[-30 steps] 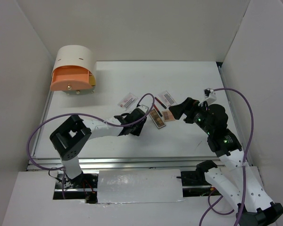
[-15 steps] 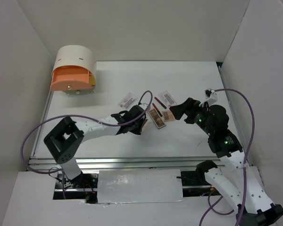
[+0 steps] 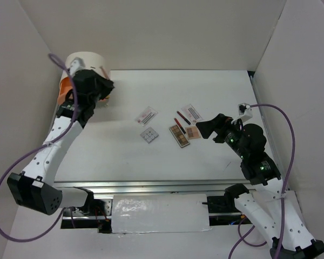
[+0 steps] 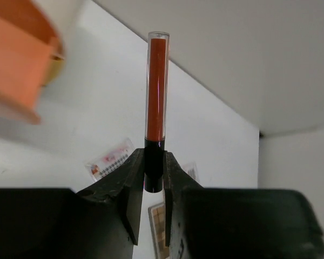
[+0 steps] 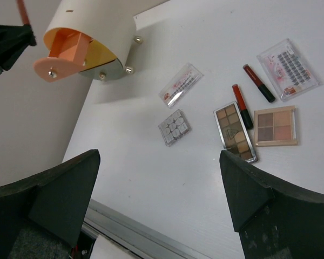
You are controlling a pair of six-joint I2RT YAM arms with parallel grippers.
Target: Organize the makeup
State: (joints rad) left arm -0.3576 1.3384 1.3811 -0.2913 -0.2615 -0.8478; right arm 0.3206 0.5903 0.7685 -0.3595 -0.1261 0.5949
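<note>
My left gripper (image 4: 154, 168) is shut on the black end of a thin red pencil (image 4: 155, 86), which sticks straight out from the jaws. It hangs by the rounded drawer box (image 3: 85, 66), beside its open orange drawer (image 3: 68, 90). More makeup lies mid-table: a white square palette (image 3: 149, 135), a printed sachet (image 3: 146, 115), a long brown palette (image 3: 179, 135), a square brown palette (image 3: 193, 132), two red pencils (image 3: 181, 120) and a second sachet (image 3: 192, 112). Open and holding nothing, my right gripper (image 3: 205, 128) hovers just right of the palettes.
The right wrist view shows the drawer box (image 5: 92, 29) with its orange drawer (image 5: 58, 56) pulled out at the back left. White walls enclose the table (image 3: 221, 91) on three sides. A metal rail (image 3: 151, 186) runs along the near edge.
My left arm swung from the middle of the table to the drawer box at the back left, carrying the red pencil. The white square palette it covered now shows. The right arm barely moved.
</note>
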